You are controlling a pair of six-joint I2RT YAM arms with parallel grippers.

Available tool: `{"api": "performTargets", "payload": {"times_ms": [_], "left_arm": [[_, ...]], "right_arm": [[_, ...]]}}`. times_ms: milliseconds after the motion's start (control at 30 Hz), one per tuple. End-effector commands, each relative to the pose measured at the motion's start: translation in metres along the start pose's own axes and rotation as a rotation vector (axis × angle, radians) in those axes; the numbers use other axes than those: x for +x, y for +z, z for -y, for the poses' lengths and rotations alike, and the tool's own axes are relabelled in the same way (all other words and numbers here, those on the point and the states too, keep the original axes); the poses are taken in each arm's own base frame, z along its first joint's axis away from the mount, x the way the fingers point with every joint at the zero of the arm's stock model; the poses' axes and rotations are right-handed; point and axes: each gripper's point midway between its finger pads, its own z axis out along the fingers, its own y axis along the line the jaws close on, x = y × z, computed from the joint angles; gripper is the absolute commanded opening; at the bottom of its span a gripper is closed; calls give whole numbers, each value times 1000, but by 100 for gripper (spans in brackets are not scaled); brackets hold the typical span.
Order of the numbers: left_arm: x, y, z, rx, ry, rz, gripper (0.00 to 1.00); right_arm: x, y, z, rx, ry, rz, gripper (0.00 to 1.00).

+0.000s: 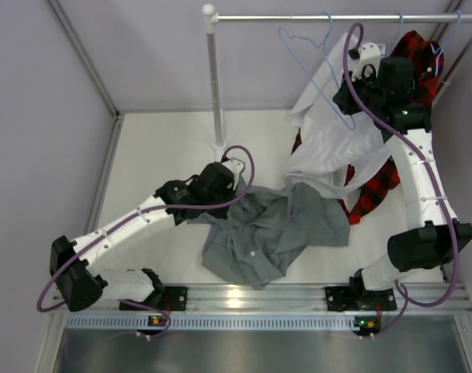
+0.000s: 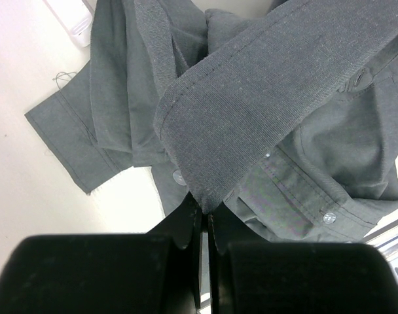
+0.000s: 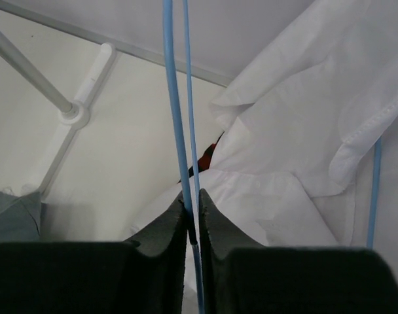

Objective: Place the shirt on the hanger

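Grey shirt (image 1: pixel 275 229): soft cloth, button-up, lying crumpled on the white surface (image 1: pixel 166 155) near the middle, between the two arm bases and a little beyond them. One sleeve end with its cuff lies flat on the surface in the left wrist view; several small buttons show along a placket.

Left gripper (image 2: pixel 204 206): low over the far left edge of the grey shirt. Jaws closed, pinching a stitched, folded band of the cloth. The band rises from the tips and runs up and to the right. It may be the collar or a hem; the view is too close to tell which.

Hanger (image 3: pixel 177 118): thin light-blue wire, hooked over the horizontal metal rail (image 1: pixel 337 17) at the far side, hanging just left of the white shirt (image 1: pixel 329 140).

Right gripper (image 3: pixel 192 196): raised at the far right, beside the rail's garments. Jaws closing onto the hanger. Two strands of blue wire run down side by side and pass between the tips, touching them.

White shirt: hangs from the rail on its own blue wire, its lower part draped down to the surface and touching the far right edge of the grey shirt.

Red-and-black plaid shirt (image 1: pixel 383 183): hangs behind and to the right of the white shirt, partly hidden by the right arm.

Upright post (image 1: pixel 215 85): metal, standing on the surface at the far left end of the rail.
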Motion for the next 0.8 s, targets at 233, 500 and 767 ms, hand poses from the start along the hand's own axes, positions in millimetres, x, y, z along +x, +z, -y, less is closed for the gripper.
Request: {"api": "performTargets", "payload": {"times_ms": [233,500,767], "left_arm": [[-6,-9,2,27,-6,44,0],[-6,-10,1,19,-10,51,0],[-11,-14,-2,11,-21,80,0]], "right_arm": [[-26,-16,-9,-34,11,93,0],[-57,-26,-21,-90,37,188,0],[-82,-39,-27,-111,67,264,0]]}}
